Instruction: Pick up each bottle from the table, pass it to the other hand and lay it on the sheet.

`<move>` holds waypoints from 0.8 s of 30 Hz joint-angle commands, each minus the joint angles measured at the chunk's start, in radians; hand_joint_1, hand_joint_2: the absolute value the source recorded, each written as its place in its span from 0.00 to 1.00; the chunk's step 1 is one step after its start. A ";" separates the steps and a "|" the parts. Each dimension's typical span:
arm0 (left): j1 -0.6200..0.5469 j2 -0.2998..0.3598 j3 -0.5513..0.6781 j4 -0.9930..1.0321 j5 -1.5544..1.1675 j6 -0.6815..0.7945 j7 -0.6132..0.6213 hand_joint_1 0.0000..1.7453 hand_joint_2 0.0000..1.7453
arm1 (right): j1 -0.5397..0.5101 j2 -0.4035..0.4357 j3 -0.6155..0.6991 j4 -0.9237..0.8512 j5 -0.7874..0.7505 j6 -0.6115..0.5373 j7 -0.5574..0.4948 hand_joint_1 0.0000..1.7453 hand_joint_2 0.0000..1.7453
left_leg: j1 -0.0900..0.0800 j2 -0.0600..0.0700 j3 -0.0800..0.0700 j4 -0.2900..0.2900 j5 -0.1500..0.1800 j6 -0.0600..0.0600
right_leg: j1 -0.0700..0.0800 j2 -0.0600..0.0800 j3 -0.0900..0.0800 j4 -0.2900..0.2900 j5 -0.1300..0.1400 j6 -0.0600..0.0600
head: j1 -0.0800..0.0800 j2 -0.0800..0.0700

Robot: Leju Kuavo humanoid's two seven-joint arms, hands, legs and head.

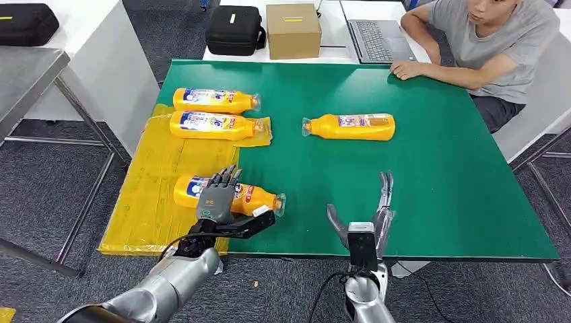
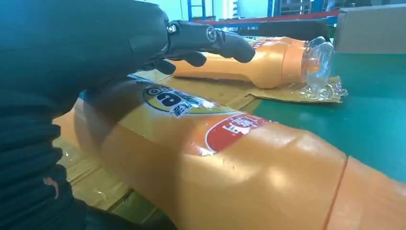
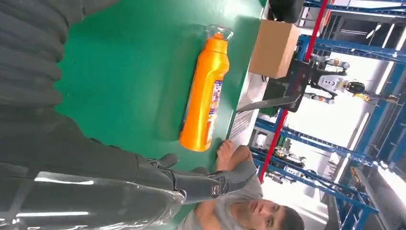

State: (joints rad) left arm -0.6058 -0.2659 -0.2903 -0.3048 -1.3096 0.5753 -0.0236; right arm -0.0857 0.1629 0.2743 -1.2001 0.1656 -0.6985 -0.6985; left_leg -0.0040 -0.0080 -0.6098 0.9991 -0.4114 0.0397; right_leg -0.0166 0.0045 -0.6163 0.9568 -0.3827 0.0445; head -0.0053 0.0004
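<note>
A: Where do we find the left robot hand (image 1: 217,198)?
B: Resting over the nearest bottle (image 1: 252,199), on the yellow sheet (image 1: 151,195) edge; whether it grips, we cannot tell.
A: And the right robot hand (image 1: 367,214)?
B: Released, fingers spread. The far bottle (image 1: 351,126) lies on the bench (image 1: 458,175); a person (image 1: 495,40), cardboard box (image 1: 293,30) and laptop (image 1: 377,39) sit beyond.

- Sheet (image 1: 151,202) lay over table (image 1: 438,168) left edge.
- Two bottles (image 1: 215,101) (image 1: 212,125) side by side at sheet's far end.
- Third bottle (image 1: 252,198) nearer, straddling sheet edge, under left hand (image 1: 219,198).
- Fourth bottle (image 1: 350,126) mid-table, right of sheet.
- Right hand (image 1: 367,215) at near edge.
</note>
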 commanded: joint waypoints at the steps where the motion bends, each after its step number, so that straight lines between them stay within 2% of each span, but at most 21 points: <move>1: 0.012 -0.026 -0.061 -0.032 -0.069 -0.011 -0.030 0.00 0.00 | 0.006 -0.006 -0.051 0.020 0.015 0.000 0.000 0.00 1.00 | 0.001 0.000 0.004 0.000 -0.002 -0.002 | 0.001 -0.001 0.005 0.000 -0.002 -0.002 | 0.000 0.000; 10: 0.052 -0.014 -0.180 -0.171 -0.160 -0.074 -0.029 0.00 0.00 | 0.023 -0.009 -0.068 -0.011 0.032 0.000 0.000 0.00 1.00 | 0.001 0.001 0.004 0.001 -0.003 -0.002 | 0.001 -0.001 0.004 0.001 -0.003 -0.002 | 0.000 0.000; 18: 0.089 -0.001 -0.242 -0.288 -0.197 -0.055 -0.018 0.00 0.00 | 0.038 -0.004 -0.086 -0.028 0.049 0.000 0.000 0.00 1.00 | 0.001 0.001 0.002 0.000 -0.002 -0.002 | 0.001 -0.001 0.002 0.000 -0.002 -0.001 | 0.000 0.000; 20: 0.113 0.011 -0.262 -0.349 -0.186 -0.061 -0.039 0.00 0.00 | 0.044 -0.002 -0.092 -0.035 0.053 0.000 0.000 0.00 1.00 | 0.001 0.001 0.006 0.000 -0.004 -0.003 | 0.001 -0.001 0.005 0.001 -0.004 -0.003 | 0.000 0.000; 24: 0.186 0.043 -0.326 -0.519 -0.035 -0.156 -0.236 0.00 0.00 | 0.049 -0.011 -0.089 -0.047 0.046 0.000 0.000 0.00 1.00 | 0.001 0.002 0.006 0.001 -0.005 -0.003 | 0.001 0.000 0.006 0.001 -0.004 -0.003 | 0.000 0.000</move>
State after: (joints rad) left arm -0.5045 -0.2968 -0.4764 -0.5686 -1.4970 0.5216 -0.0555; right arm -0.0388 0.1629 0.2110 -1.2317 0.2163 -0.6985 -0.6985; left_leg -0.0042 -0.0079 -0.6107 0.9991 -0.4116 0.0396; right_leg -0.0167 0.0043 -0.6171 0.9568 -0.3827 0.0446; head -0.0053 0.0004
